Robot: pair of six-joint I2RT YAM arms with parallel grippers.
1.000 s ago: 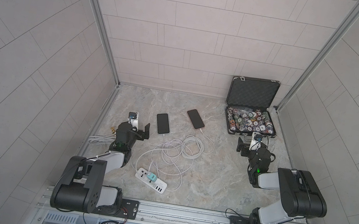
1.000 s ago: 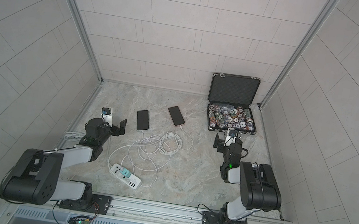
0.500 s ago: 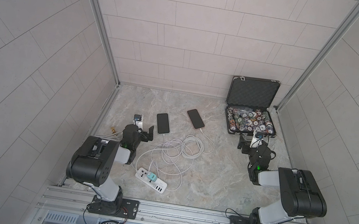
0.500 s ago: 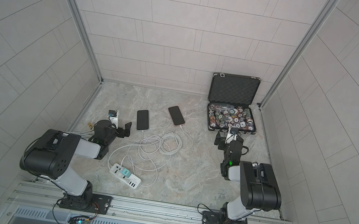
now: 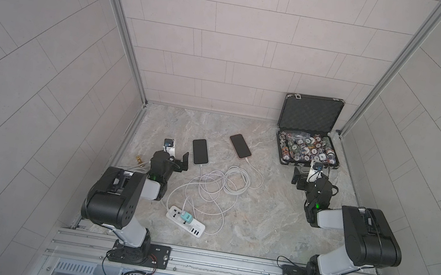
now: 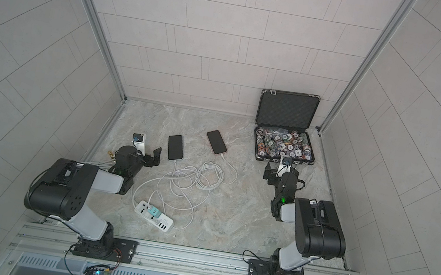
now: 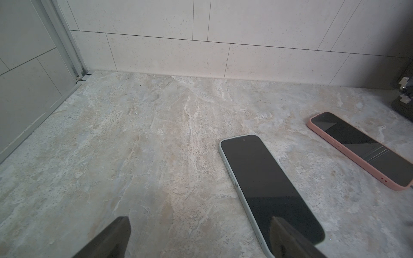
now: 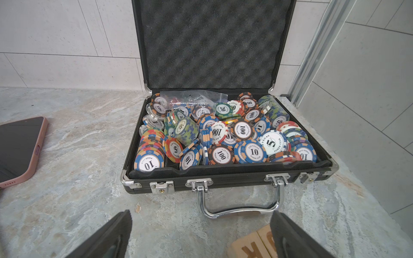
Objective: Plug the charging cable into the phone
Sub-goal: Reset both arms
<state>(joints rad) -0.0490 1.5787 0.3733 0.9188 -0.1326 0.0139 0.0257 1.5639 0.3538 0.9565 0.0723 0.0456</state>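
Observation:
Two phones lie face up on the marble table. One has a pale case [image 5: 200, 151] [image 6: 175, 147] [image 7: 268, 189], the other a pink case [image 5: 240, 146] [image 6: 216, 141] [image 7: 362, 149] [image 8: 17, 147]. A white charging cable [image 5: 220, 183] [image 6: 193, 182] lies in tangled loops, and a strand reaches the near end of each phone. My left gripper [image 5: 176, 161] [image 7: 199, 225] is open and empty, low beside the pale phone, with one fingertip [image 7: 277, 223] over its near end. My right gripper [image 5: 305, 178] [image 8: 201, 217] is open and empty in front of the chip case.
An open black case [image 5: 312, 117] [image 8: 223, 176] full of poker chips stands at the back right. A white power strip [image 5: 185, 220] with a teal charger lies near the front. A lettered wooden block [image 8: 252, 245] sits under my right gripper. A small brass piece [image 5: 138, 158] lies by the left wall.
My left arm has folded up at the shoulder and its gripper has shifted right, closer to the pale phone. The right gripper has barely moved. Both stay open.

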